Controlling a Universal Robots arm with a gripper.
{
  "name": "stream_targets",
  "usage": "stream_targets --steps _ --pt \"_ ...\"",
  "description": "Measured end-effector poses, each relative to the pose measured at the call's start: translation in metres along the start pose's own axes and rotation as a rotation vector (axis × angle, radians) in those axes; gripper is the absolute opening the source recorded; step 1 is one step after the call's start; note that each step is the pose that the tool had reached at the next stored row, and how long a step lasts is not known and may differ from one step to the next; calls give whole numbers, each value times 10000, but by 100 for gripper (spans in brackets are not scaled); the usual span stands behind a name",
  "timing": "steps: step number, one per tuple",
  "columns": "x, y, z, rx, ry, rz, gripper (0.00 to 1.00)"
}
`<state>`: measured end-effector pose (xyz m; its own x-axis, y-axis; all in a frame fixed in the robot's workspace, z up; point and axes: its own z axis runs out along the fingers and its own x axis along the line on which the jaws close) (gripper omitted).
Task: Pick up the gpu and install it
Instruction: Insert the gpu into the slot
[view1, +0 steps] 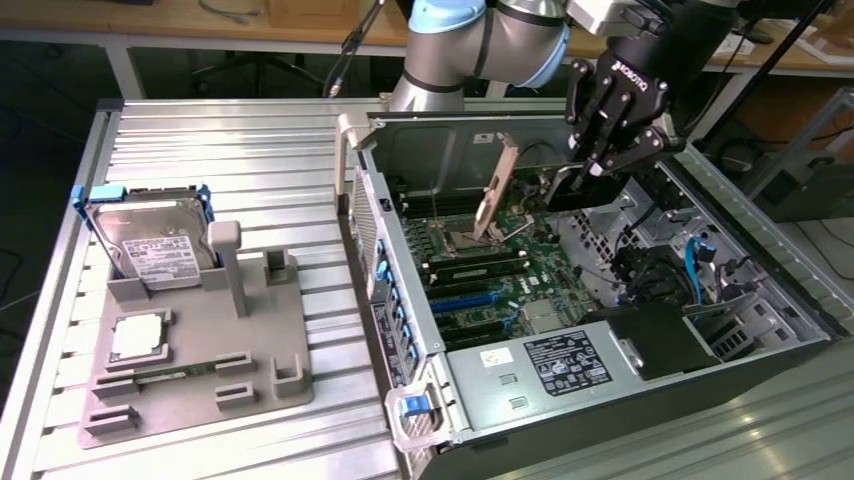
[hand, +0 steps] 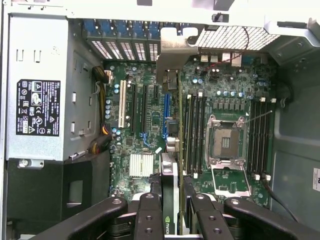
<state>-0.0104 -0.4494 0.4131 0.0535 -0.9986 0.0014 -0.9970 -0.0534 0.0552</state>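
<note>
GPU (hand: 170, 175) lies edge-on nearest the wrist camera: a thin card with a black shroud carrying a small logo. The black fingers (hand: 150, 215) of the gripper (hand: 172, 217) pinch it from both flat sides. Beyond the fingers its narrow edge runs out above the green motherboard (hand: 142, 115), between the long slots and the open CPU socket (hand: 225, 140). Farthest off, its silver bracket (hand: 170, 52) stands near the perforated rear wall (hand: 235, 37). In the upper right of the exterior view the gripper (view1: 601, 165) holds the GPU (view1: 578, 190) inside the open computer case (view1: 400, 300), with the bracket (view1: 497, 190) tilted above the board; whether the card touches a slot I cannot tell
</note>
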Motion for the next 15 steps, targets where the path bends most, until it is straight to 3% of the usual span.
stream_targets --steps 15 --pt "-12 -3 49 1 -20 353 27"
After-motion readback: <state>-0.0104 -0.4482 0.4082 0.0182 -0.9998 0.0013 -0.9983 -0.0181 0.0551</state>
